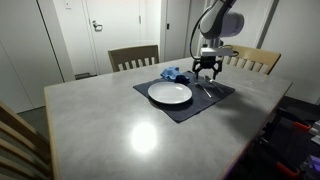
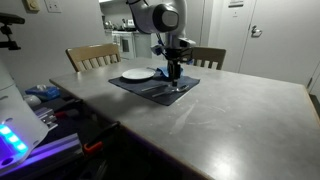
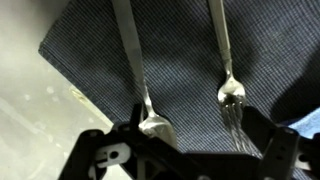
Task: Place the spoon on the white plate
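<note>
The spoon [image 3: 134, 60] lies flat on the dark placemat [image 3: 180, 50]. In the wrist view its handle runs from the top edge down to its bowl at lower centre. A fork [image 3: 228, 95] lies beside it to the right, roughly parallel and apart from it, with its tines pointing toward the bottom of the frame.

The gripper [image 3: 195, 122] comes in from the bottom edge with its fingers spread apart and nothing between them. We see the spoon's bowl just beside the finger on the left of the frame, but we cannot tell whether they touch.

In both exterior views the gripper [image 1: 207, 70] hangs low over the side of the mat where the cutlery lies. The white plate [image 1: 170, 93] sits toward one side of the mat with nothing on it, near centre frame.

We judge the task to be at its start: the spoon is not yet picked up. The grasp, the lift, the carry across to the plate [image 2: 137, 74] and the release are all left to do.

In both exterior views the cutlery shows only as thin pale streaks, so we cannot tell spoon from fork there. A small blue thing [image 1: 172, 72] behind the plate is a crumpled cloth. In the wrist view the gripper body covers the lower edge of the spoon's bowl.
</note>
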`<state>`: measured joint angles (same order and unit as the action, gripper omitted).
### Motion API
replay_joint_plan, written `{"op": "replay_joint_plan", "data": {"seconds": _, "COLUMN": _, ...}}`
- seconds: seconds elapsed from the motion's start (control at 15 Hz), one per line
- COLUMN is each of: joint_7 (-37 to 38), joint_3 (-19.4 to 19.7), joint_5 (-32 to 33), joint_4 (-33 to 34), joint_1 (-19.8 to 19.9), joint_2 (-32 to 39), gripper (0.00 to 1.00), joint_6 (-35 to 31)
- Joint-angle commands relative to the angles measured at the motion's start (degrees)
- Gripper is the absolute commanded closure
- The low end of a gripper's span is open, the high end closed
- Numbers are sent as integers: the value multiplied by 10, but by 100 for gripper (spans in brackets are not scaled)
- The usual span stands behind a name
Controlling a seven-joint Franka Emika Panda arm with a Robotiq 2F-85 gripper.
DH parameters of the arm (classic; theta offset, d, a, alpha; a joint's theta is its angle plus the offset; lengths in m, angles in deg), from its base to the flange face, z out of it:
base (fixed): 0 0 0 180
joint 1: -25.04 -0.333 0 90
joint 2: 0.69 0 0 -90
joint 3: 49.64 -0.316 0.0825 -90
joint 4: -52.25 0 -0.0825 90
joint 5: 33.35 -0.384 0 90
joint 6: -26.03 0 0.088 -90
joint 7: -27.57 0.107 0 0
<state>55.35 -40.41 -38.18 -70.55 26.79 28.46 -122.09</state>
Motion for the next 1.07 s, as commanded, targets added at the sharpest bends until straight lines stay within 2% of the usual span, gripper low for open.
{"op": "replay_joint_plan", "data": {"seconds": 0.0, "joint_7": 16, "joint_3": 21, "joint_5": -9, "joint_4": 11, "joint_1": -1, "joint_2": 12, "gripper": 0, "joint_6": 15}}
{"op": "replay_joint_plan", "data": {"seconds": 0.13, "joint_7": 18, "joint_3": 27, "joint_5": -13, "joint_4": 12, "joint_1": 4, "joint_2": 15, "gripper": 0, "joint_6": 21}}
{"op": "replay_joint_plan", "data": {"seconds": 0.4, "joint_7": -28, "joint_3": 6, "joint_5": -49, "joint_4": -4, "joint_1": 31, "joint_2": 5, "gripper": 0, "joint_6": 31}}
{"op": "replay_joint_plan", "data": {"seconds": 1.0, "joint_7": -79, "joint_3": -12, "joint_5": -84, "joint_4": -4, "joint_1": 50, "joint_2": 13, "gripper": 0, "joint_6": 32}}
